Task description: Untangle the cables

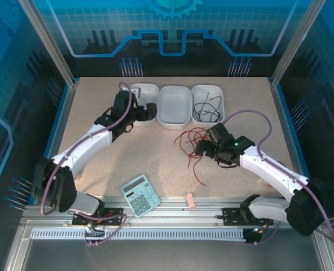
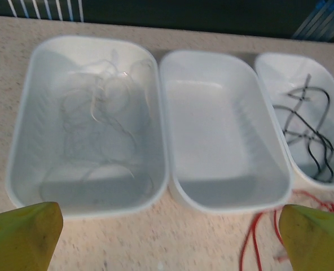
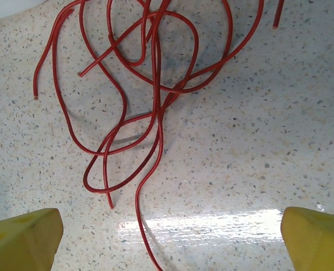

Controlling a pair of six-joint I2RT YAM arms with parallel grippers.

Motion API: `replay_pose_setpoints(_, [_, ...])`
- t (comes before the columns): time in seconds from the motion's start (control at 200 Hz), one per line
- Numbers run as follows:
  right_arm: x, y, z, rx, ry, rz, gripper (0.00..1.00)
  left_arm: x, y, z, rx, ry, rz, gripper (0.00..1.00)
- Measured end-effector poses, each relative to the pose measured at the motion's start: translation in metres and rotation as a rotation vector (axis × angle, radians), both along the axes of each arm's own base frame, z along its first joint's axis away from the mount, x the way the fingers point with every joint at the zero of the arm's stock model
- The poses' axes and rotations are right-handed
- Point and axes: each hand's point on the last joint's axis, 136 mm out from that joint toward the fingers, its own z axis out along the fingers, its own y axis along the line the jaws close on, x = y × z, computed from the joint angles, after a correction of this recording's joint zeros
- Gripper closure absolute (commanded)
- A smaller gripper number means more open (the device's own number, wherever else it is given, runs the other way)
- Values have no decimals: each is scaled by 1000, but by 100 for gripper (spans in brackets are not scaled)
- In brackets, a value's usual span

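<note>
now, wide open on the left gripper (image 2: 170, 237), nothing held, facing three white trays (image 2: 166, 169) in a row. white cables (image 2: 93, 113) looped in the left tray (image 2: 20, 141), black cables (image 2: 305, 137) in the right tray (image 2: 266, 73), middle tray (image 2: 223, 141) between them. over to the right gripper (image 3: 167, 237), spread just as wide, gripping nothing, hanging above the red cables (image 3: 156, 84), tangled loose on the speckled worktop (image 3: 257, 141) just in front of the trays. calculator (image 1: 140, 195) near the front edge, well apart from it all.
</note>
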Motion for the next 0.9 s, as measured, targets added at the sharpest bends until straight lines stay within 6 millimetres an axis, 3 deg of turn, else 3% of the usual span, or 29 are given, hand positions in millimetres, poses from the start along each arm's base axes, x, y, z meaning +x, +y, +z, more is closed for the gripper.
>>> replay_pose_setpoints(0.11, [-3,-4,5,-4,-12,-5,0,-32,-13,0,-9,-22,-34,1])
replay_pose_setpoints(0.27, [-13,-13,4,-17,-11,-11,0,-62,-18,1,-68,-48,-41,1])
replay_pose_setpoints(0.365, [-19,-17,0,-28,5,-11,0,-75,-23,-10,-101,-22,-43,1])
replay_pose_setpoints(0.485, [-24,-21,-3,-35,11,-12,0,-92,-31,-38,-126,43,-54,1])
replay_pose_setpoints(0.6, [-25,-21,-5,-36,15,-12,1,-103,-40,-57,-148,104,-64,1])
replay_pose_setpoints(0.901, [-18,-14,-20,-20,61,-13,0,-116,-90,-85,-164,171,-183,1])
